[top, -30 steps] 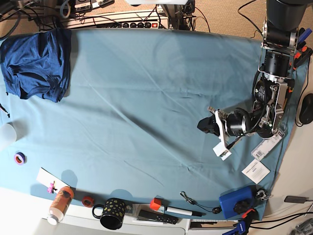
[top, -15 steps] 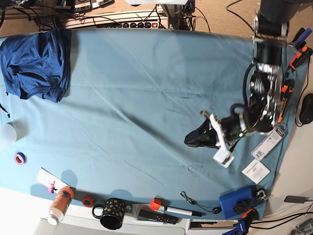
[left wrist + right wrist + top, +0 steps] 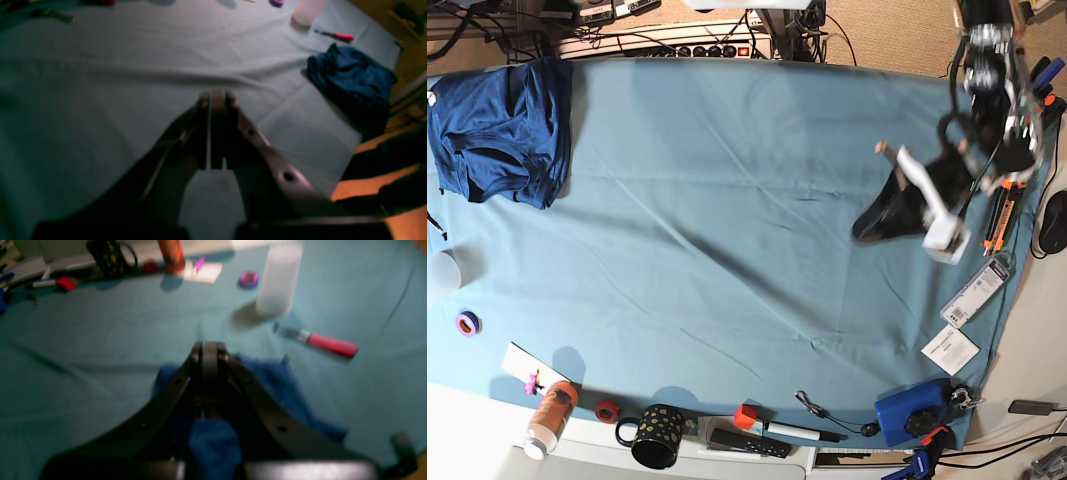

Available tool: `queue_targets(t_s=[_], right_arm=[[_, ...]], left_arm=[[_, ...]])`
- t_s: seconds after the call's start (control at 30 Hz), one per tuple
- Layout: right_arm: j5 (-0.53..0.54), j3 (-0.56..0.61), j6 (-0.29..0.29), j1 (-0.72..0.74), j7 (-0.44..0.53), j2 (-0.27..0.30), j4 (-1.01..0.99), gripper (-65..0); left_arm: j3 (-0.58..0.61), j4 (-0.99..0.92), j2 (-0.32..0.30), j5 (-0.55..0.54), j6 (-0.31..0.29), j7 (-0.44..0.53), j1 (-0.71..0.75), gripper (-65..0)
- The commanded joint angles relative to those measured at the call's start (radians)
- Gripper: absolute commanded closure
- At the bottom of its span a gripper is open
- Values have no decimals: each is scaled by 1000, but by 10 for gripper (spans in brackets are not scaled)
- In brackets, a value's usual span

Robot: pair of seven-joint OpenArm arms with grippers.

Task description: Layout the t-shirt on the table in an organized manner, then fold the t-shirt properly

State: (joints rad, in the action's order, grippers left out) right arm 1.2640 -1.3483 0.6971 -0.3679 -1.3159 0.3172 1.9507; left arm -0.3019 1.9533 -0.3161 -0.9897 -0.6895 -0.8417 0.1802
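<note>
The dark navy t-shirt lies bunched at the far left corner of the teal table. In the left wrist view it shows at the right, well away from my left gripper, which is shut with nothing in it above bare cloth. In the base view that gripper hangs at the right side of the table. My right gripper is shut and hovers over the t-shirt, with blue fabric beneath its fingers. No grip on the fabric shows. The right arm is out of the base view.
Along the near edge stand a spotted mug, an orange bottle, purple tape, a marker and a blue box. A white cup and a red-handled tool lie near the t-shirt.
My left arm has lifted, carrying its shut gripper higher above the table. The t-shirt has not moved.
</note>
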Motion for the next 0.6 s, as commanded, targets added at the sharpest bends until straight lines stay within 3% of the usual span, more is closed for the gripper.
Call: queue_targets(t_s=[0.0, 0.1, 0.27, 0.57], right_arm=[[40, -8, 1, -18, 6, 7, 14, 0], [93, -8, 1, -73, -80, -38, 14, 0], [220, -8, 1, -185, -80, -108, 14, 0], [220, -8, 1, -367, -80, -161, 13, 0]], left_arm=[[-21, 29, -8, -48, -9, 2, 27, 0], [-64, 47, -8, -127, -9, -68, 131, 0], [-94, 46, -8, -249, -9, -156, 292, 0], [-94, 46, -8, -417, -9, -422, 529, 0]])
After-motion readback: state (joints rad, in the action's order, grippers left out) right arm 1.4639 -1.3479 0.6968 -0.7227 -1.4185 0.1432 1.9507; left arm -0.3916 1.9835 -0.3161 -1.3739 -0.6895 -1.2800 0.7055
